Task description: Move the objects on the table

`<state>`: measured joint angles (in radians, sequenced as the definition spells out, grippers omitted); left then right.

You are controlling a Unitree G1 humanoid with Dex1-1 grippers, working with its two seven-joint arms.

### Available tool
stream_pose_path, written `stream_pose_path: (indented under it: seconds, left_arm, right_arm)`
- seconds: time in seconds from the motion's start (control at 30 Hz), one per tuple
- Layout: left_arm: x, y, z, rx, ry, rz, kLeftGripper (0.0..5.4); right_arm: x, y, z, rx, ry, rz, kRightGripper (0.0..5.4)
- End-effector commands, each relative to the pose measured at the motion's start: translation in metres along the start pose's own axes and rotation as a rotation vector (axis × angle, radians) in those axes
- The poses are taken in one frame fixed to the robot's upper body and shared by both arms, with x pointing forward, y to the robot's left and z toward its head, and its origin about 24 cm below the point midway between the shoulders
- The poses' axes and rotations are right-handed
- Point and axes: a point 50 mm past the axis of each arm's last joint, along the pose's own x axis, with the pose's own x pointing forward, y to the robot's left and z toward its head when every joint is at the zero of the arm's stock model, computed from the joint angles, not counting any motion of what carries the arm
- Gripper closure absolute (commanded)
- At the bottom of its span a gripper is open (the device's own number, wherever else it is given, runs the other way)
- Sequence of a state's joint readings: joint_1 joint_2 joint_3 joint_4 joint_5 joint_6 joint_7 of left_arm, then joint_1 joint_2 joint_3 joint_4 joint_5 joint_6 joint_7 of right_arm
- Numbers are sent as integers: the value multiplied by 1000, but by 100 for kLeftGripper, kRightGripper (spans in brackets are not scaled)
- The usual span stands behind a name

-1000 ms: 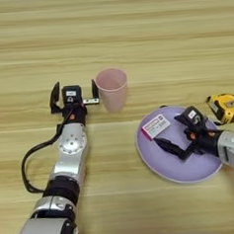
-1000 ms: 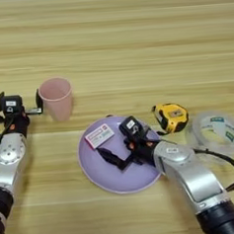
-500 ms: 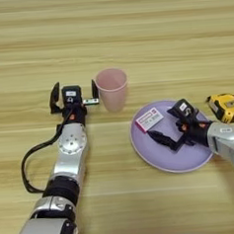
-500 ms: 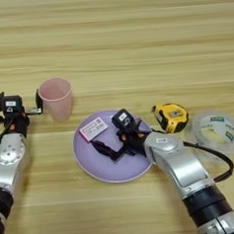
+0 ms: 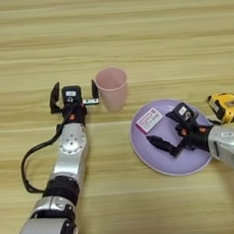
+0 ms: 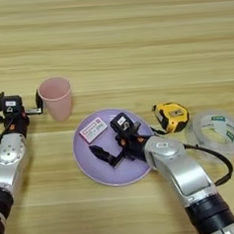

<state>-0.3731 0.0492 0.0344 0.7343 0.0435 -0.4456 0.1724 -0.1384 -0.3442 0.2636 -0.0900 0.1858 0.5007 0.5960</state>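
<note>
Down on the lilac plate (image 6: 95, 165), the right hand (image 6: 111, 141) lies low with its two black fingers spread apart: one finger (image 6: 103, 154) stretches over the middle of the plate, the other sits up near the plate's far rim. Nothing shows between them, so the hand is open and holds nothing. Whether the lower finger touches the plate surface cannot be told. Just beside the hand, on the plate's far left part, lies the small pink-and-white box (image 6: 93, 129), flat and apart from both fingers. The silver forearm runs from the hand towards the near right corner of the view.

Right of the plate, close to its rim, stands the yellow tape measure (image 6: 171, 117) on the worktop (image 6: 134, 48), and further right lies a clear roll of tape (image 6: 215, 131), near the tape measure. A black cable curves from the arm past this roll.

Over on the left, the left hand (image 5: 73, 95) hovers just above the worktop with its fingers held wide, gripping nothing. The pale pink cup (image 5: 111, 88) stands upright just beside its right-hand finger, very near but seemingly not gripped. The cup is on bare wood, beyond the plate's left edge and apart from it.
</note>
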Motion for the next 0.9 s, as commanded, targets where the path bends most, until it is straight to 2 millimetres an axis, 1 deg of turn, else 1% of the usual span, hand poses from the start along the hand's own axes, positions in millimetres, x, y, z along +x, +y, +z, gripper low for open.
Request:
stream_pose_path:
  seconds: [0.03, 0.17, 0.33, 0.57, 0.77, 0.9]
  left_arm:
    - [0, -1, -1, 11, 7, -2, 0]
    - [0, -1, -1, 10, 7, -2, 0]
    - [0, -1, -1, 9, 6, -2, 0]
    - [0, -1, -1, 9, 6, -2, 0]
    - [0, -2, -1, 9, 6, -2, 0]
    - [0, -2, 0, 8, 6, -2, 0]
  right_arm:
    - [-4, 0, 3, -1, -4, -7, 3]
    - [-2, 1, 4, 3, -9, -9, 3]
    - [3, -5, 2, 0, -4, -39, 3]
    - [9, -6, -1, 5, -1, -37, 3]
    - [15, -3, -1, 3, -2, -13, 3]
    - [15, 2, 1, -6, -5, 11, 3]
